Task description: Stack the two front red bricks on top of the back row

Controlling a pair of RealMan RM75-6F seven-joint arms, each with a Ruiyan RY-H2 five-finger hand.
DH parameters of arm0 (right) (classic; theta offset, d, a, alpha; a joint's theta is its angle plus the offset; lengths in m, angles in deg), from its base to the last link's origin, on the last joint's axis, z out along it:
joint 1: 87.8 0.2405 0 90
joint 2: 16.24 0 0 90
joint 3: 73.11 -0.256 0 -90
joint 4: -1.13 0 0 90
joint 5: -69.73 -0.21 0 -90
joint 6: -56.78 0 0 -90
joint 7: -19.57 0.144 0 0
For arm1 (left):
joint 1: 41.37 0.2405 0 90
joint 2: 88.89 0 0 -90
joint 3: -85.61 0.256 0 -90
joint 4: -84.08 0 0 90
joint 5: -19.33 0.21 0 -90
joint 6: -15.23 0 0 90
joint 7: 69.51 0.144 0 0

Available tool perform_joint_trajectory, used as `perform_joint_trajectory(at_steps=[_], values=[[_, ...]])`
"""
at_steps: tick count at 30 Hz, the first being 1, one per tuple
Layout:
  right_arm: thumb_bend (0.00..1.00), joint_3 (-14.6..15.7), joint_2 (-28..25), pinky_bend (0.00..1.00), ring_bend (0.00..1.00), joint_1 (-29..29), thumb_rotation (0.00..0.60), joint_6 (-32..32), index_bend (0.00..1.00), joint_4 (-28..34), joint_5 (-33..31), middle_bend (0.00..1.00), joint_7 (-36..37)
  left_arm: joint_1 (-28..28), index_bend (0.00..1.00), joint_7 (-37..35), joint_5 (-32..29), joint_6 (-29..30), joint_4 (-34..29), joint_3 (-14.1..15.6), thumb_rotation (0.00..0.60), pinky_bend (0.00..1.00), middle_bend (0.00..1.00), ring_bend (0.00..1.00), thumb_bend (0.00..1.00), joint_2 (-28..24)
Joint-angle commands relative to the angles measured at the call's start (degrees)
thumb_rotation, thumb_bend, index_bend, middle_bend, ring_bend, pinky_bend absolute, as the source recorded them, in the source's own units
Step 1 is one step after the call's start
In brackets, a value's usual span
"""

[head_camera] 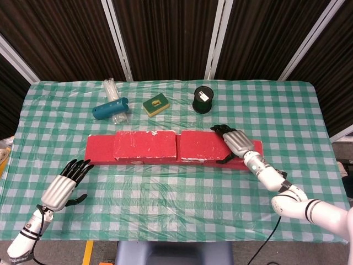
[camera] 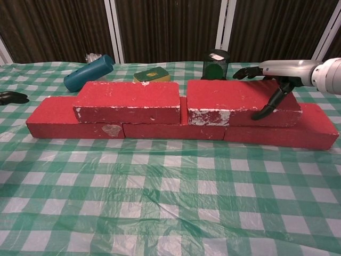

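Red upper-right brick atop the back row — right hand clamped on its right end

Under the right hand, the right end of the upper brick was covered in the head view. The chest view's left edge cut off most of the left hand. The back bottom row was partly hidden under the upper bricks.
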Motion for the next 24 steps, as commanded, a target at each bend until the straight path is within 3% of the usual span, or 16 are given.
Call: perform_joint_trajectory(at_steps=[1,13,17,22,24], values=[[0.02,-0.1,0.3,0.22,0.05,0.0,0.576,0.1,0.0,-0.2,-0.6,0.12,-0.5,0.0,0.0,0.0,0.2,0.0,-0.2,0.1,0.6,0.01,0.0,0.0,0.26,0.0],[0.01,-0.4,-0.9,0.2,0.01,0.1,0.518,1.1,0.0,2.5,-3.1,0.06,-3.1,0.1,0.0,-0.5,0.5,0.8,-0.4,0.1,0.6,0.01,0.0,0.0,0.26,-0.4],[0.0,-1.0,-3.8,0.18,0.0,-1.6,0.518,-2.1,0.0,5.2,-2.3,0.06,-2.0,0.3,0.0,-0.5,0.5,1.3,-0.5,0.0,0.6,0.01,0.0,0.0,0.26,-0.6],[0.01,0.3,-8.9,0.15,0.0,-5.5,0.517,-6.4,0.0,6.7,0.7,0.05,0.4,0.7,0.0,-0.3,0.9,2.4,-1.0,0.0,0.6,0.01,0.0,0.0,0.26,-1.0],[0.01,1.5,-11.4,0.14,0.0,-7.9,0.496,-8.6,0.08,7.7,3.3,0.04,3.8,0.8,0.0,0.0,1.2,2.7,-1.3,0.1,0.6,0.01,0.0,0.0,0.26,-1.0]])
